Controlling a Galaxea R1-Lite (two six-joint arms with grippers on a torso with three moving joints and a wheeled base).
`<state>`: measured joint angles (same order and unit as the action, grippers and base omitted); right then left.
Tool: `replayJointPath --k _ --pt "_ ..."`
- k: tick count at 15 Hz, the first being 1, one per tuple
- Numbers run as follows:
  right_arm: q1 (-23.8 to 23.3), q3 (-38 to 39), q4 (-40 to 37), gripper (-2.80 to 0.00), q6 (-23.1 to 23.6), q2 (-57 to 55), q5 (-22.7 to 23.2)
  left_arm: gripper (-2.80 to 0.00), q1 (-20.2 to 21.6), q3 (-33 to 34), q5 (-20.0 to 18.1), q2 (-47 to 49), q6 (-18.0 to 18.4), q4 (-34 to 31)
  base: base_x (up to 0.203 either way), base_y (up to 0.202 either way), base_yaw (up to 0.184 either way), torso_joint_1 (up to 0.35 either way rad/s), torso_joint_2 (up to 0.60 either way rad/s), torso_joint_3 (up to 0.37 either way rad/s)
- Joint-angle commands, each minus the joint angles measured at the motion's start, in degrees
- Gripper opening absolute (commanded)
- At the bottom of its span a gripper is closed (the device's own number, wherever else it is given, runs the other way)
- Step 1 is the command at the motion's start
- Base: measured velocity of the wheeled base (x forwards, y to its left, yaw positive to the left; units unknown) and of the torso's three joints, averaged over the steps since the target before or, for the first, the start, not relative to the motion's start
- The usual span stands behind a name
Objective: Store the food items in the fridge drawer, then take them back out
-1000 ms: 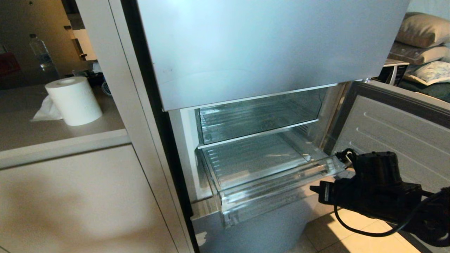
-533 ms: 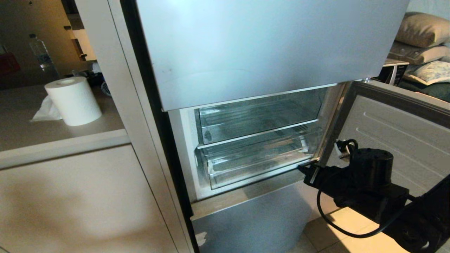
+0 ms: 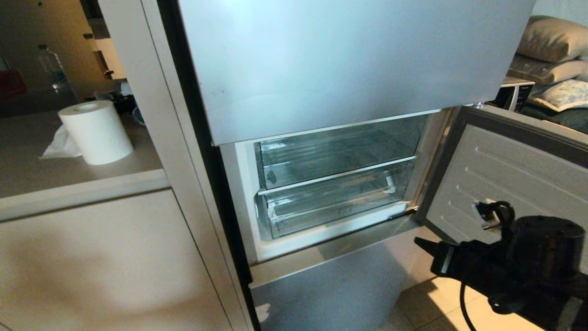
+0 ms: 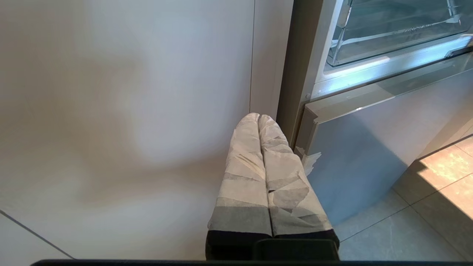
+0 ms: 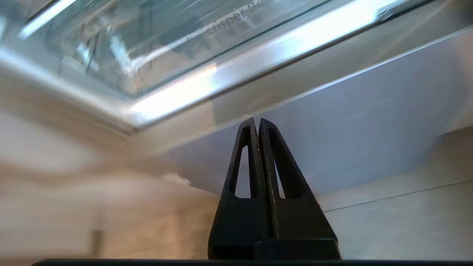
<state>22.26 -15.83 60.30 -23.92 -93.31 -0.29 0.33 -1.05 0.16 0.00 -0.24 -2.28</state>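
Clear plastic fridge drawer (image 3: 333,206) pushed in, empty; no food items in sight. Right gripper (image 3: 420,242) pinched closed, holding nothing, low beside open door (image 3: 510,174). Left gripper (image 4: 258,117) closed too. Could bump that door swinging round.

The fridge door panels (image 3: 349,59) are flat silver-grey, and the fridge drawer (image 3: 330,204) is clear plastic with a white-edged front. The right end effector (image 5: 257,122) is plain black; the left end effector (image 4: 258,117) is wrapped in white tape. A white paper roll (image 3: 96,131) stands on the beige desk (image 3: 27,170).
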Motion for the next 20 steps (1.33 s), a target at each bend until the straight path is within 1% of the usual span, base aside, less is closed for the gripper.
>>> replayJointPath --k 1,3,7,10,12,13,15,16,17,20 --pt "-0.06 4.87 -4.52 -2.80 4.22 17.04 -0.85 -2.80 0.02 -0.01 0.02 0.00 -0.02 -0.01 0.000 0.000 0.000 0.000 0.00 0.000" --pt "-0.97 7.78 -12.29 -2.80 7.86 28.35 -1.81 -2.80 0.02 -0.01 0.02 0.00 -0.02 -0.01 0.000 0.000 0.000 0.000 0.00 0.000" --pt "-7.58 12.05 -33.48 -2.80 15.53 54.57 -1.65 -2.80 0.02 -0.01 0.02 0.00 -0.02 -0.01 0.000 0.000 0.000 0.000 0.00 0.000" --pt "-12.15 14.41 -47.38 -2.80 18.52 71.75 -1.17 -2.80 0.02 -0.01 0.02 0.00 -0.02 -0.01 0.000 0.000 0.000 0.000 0.00 0.000" --pt "-15.27 15.43 -55.92 -2.80 19.66 77.40 -0.97 -2.80 0.02 -0.01 0.02 0.00 -0.02 -0.01 0.000 0.000 0.000 0.000 0.00 0.000" --pt "-16.24 15.77 -58.10 -2.80 20.61 77.62 -0.74 -2.80 0.02 -0.01 0.02 0.00 -0.02 -0.01 0.000 0.000 0.000 0.000 0.00 0.000" --pt "-17.97 15.85 -58.03 -2.80 22.12 77.82 -0.56 -2.80 0.02 -0.01 0.03 0.00 -0.02 -0.01 0.000 0.000 0.000 0.000 0.00 0.000" --pt "-20.65 15.87 -58.86 -2.80 24.36 78.59 -0.47 -2.80 0.02 -0.01 0.02 0.00 -0.02 -0.01 0.000 0.000 0.000 0.000 0.00 0.000" --pt "-22.13 15.85 -59.75 -2.80 26.28 81.03 -0.39 -2.80 0.02 -0.01 0.11 0.00 -0.02 -0.01 0.000 0.000 0.000 0.000 0.00 0.000" --pt "-23.00 15.84 -60.52 -2.80 28.27 88.96 0.00 -2.80 0.02 -0.01 0.02 -0.03 -0.02 -0.01 0.000 0.000 0.000 0.000 0.00 0.000"
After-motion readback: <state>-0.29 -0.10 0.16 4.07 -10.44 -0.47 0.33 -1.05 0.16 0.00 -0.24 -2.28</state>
